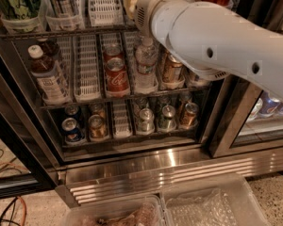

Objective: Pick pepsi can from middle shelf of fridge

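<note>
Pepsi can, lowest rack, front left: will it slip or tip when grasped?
The pepsi can has a smooth metal wall, so it may slip or roll. It stands upright and looks squat, so tipping seems unlikely. The hand is only partly in view, at the end of the white arm.

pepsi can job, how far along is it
Done: the fridge is open and the white arm is raised in front of its racks. In hand: nothing that shows; the gripper is partly in view, just beyond the arm. Left: the pepsi can sits untouched in the left lane of the bottom shelf, so reaching, gripping and lifting out remain.
</note>
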Controlling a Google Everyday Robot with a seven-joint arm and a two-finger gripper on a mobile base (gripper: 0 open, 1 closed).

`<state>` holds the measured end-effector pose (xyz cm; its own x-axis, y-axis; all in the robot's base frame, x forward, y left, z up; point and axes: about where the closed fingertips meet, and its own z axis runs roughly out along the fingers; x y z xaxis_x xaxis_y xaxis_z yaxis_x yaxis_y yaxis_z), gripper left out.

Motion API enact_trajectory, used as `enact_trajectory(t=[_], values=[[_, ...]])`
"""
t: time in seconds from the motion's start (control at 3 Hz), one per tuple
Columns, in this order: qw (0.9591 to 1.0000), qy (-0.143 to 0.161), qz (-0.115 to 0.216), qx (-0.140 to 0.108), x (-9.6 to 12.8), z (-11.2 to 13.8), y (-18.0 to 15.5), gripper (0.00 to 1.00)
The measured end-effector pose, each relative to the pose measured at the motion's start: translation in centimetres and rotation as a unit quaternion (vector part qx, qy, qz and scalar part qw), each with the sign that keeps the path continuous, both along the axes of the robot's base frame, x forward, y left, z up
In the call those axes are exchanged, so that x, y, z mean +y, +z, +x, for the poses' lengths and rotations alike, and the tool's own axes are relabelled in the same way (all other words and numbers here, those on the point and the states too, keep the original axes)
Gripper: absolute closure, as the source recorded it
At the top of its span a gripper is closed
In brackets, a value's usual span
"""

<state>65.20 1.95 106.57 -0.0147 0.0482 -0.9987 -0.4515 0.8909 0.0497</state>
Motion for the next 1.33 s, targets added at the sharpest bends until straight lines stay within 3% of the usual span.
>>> enact_trajectory(t=[0.67,1.33], values=[[0.9983,0.01,-0.048,-0.03,-0.2,0.5,1.2,1.0],[0.9958,0.015,-0.074,-0.051,-0.4,1.1,2.4,1.0]])
